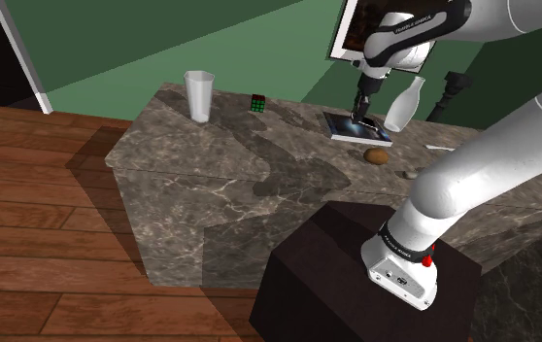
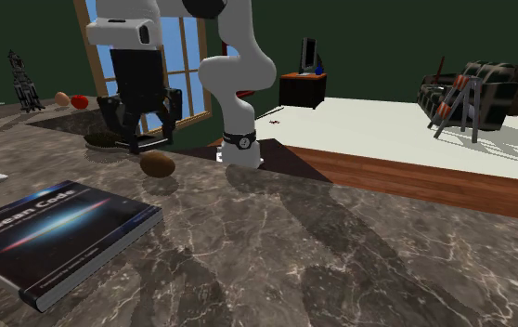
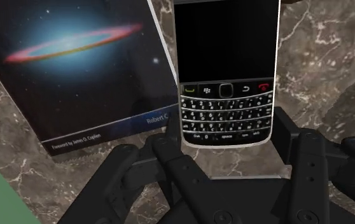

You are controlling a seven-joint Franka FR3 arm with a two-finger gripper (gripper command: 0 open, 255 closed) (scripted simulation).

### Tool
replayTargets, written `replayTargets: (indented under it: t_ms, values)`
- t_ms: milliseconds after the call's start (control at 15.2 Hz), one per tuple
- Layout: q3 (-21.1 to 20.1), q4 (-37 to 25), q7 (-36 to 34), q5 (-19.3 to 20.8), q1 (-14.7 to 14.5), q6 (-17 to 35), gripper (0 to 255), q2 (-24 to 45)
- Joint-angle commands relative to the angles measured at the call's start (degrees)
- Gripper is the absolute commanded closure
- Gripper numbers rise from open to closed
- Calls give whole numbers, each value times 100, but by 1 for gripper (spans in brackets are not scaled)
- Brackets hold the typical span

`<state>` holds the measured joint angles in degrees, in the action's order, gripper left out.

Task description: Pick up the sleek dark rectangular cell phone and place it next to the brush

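Note:
The dark cell phone [image 3: 226, 57], with a black screen, a small keyboard and a pale rim, sits between my two black fingers, which clasp its lower sides. My gripper [image 3: 228, 141] is shut on it. In the shoulder view my gripper [image 1: 363, 115] hangs a little above the far part of a book [image 1: 349, 128]. In the second exterior view my gripper [image 2: 139, 144] hovers above the marble counter. A dark, low, oblong thing that may be the brush [image 2: 97, 139] lies just beside it, towards that view's left.
The galaxy-covered book [image 2: 58, 232] lies on the marble counter [image 1: 211, 165]. A brown oval thing [image 2: 158, 163] rests near the gripper. A white vase [image 1: 402, 105], a white cup [image 1: 198, 95] and a colour cube [image 1: 258, 102] stand further along. A red apple [image 2: 79, 100] sits far back.

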<state>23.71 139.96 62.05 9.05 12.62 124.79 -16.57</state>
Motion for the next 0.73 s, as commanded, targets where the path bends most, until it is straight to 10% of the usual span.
replayTargets:
  t_ms: [0,660]
  values:
    - [192,57,280,101,152,-4,255,-87]
    - [1233,-196,1772,339,744,-16,255,16]
